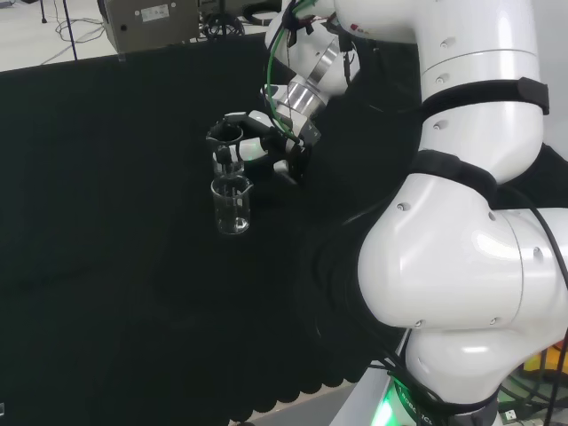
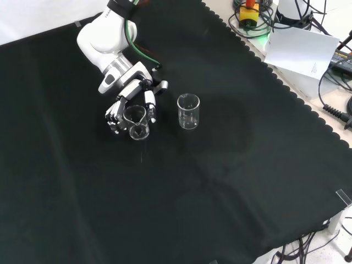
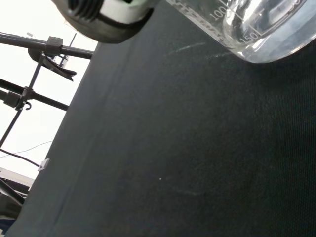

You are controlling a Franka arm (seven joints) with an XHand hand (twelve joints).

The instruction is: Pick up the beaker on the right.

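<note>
Two clear glass beakers are on the black cloth. The hand [image 1: 266, 146] [image 2: 132, 89] has its fingers curled round one beaker [image 1: 226, 158] [image 2: 135, 120], which leans a little in the front view. Whether its base still touches the cloth I cannot tell. The other beaker [image 1: 232, 206] [image 2: 188, 111] stands upright and free, just nearer than the hand in the head view and to its right in the front view. In the wrist view the held beaker's base with printed graduations [image 3: 252, 29] sits close by, and a black and white fingertip [image 3: 103, 17] shows beside it.
The cloth's scalloped edge [image 2: 286, 71] runs along the right in the front view, with white paper [image 2: 300, 49] and cables beyond it. A grey box [image 1: 151, 22] stands behind the bench in the head view. The arm's white links [image 1: 461, 222] take up that view's right.
</note>
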